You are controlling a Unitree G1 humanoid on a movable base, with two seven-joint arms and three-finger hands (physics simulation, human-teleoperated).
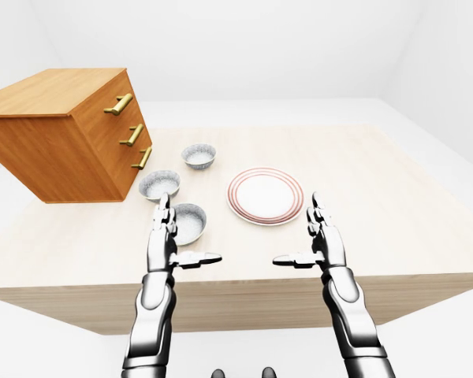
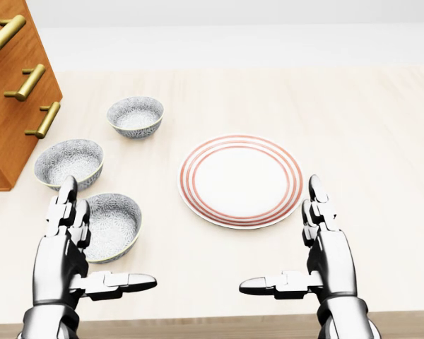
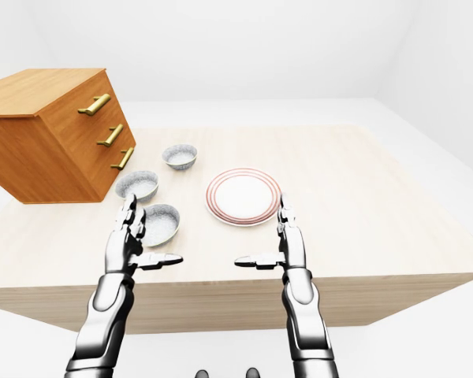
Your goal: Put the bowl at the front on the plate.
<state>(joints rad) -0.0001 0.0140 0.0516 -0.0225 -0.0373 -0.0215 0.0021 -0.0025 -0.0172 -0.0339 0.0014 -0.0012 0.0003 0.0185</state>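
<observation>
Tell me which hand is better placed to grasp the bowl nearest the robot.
Left, probably. Its open left hand stands right beside the nearest bowl; the open right hand is below the plate's right edge, farther away.

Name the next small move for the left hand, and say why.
Probably ease the left hand leftward in the head view until its fingers stand at the nearest bowl's left side. The hand is open at that bowl's left edge and grips nothing. The bowl sits on the table just left of the plate, which holds nothing.
</observation>
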